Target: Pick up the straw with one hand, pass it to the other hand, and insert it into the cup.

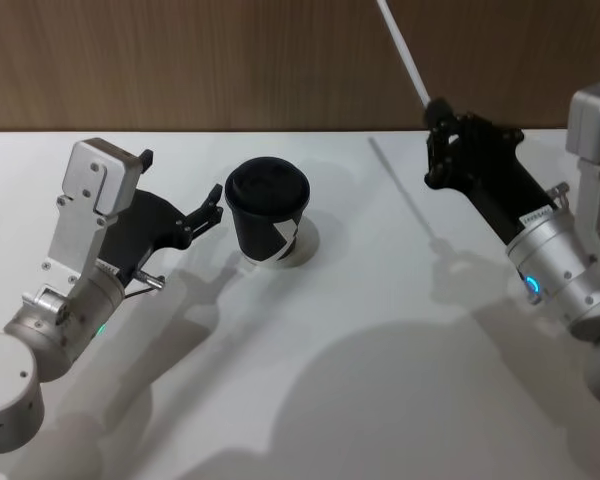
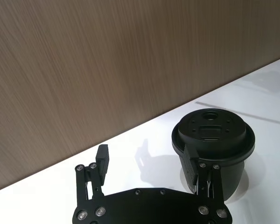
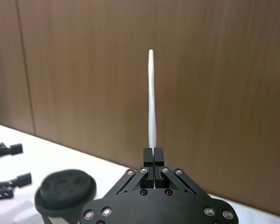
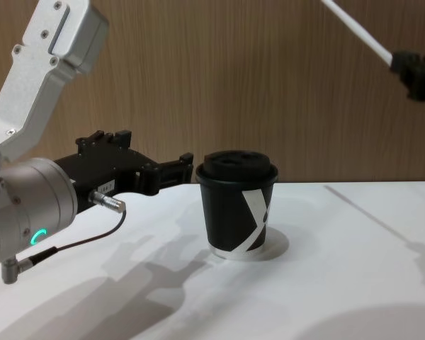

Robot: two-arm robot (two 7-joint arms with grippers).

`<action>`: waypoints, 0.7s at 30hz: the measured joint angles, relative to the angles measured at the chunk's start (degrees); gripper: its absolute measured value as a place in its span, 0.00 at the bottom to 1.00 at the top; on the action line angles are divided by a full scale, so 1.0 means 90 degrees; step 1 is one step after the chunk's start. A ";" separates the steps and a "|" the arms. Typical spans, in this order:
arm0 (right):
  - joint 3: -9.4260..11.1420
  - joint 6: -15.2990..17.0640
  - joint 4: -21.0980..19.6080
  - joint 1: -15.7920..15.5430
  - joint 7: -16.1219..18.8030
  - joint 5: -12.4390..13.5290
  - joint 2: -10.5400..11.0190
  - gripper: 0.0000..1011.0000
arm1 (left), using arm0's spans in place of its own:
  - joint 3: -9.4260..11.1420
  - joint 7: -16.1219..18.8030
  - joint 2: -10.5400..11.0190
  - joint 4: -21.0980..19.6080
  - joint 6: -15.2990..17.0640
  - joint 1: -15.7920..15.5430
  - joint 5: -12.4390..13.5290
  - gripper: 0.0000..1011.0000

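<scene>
Over on the right side of the white tabletop (image 1: 380, 330), well above its surface, the right gripper (image 1: 438, 108) has its black fingers pressed together on one end of the thin white drinking straw (image 1: 402, 52). The straw carries on along the gripper's own line, so nearly all of its length stands free beyond the fingertips. Its long axis slants upward, with the free tip leaning toward the robot's left and toward the brown wood-grain wall (image 1: 180, 60) behind.

The small black paper cup with the black plastic lid (image 1: 268, 215) stands upright near the middle of the table, below the right gripper and off to its left. The straw's free tip therefore points up and away from the cup, not down at it.

The left gripper (image 1: 212, 210) is by far the nearer one to the cup. It sits low, just beside the cup's left flank at about lid height, fingers spread and holding nothing. I cannot tell whether the closest fingertip brushes the cup.

As I judge it, the next move turns on that mismatch. The straw is held high and aimed skyward. It must either be swung down so its free end meets the small round opening in the lid (image 2: 209, 113), or be brought across to the spread left fingers first.
</scene>
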 joint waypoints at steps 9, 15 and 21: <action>-0.0109 -0.0388 0.0298 0.0476 0.0744 0.0452 0.0083 0.01 | 0.0000 0.0000 0.0000 0.0000 0.0000 0.0000 0.0000 0.99; -0.0237 -0.0564 0.0569 0.0829 0.1293 0.0775 0.0138 0.01 | 0.0000 0.0000 0.0000 0.0000 0.0000 0.0000 0.0000 0.99; -0.0384 -0.0642 0.0864 0.1163 0.1825 0.1085 0.0176 0.01 | 0.0000 0.0000 0.0000 0.0000 0.0000 0.0000 0.0000 0.99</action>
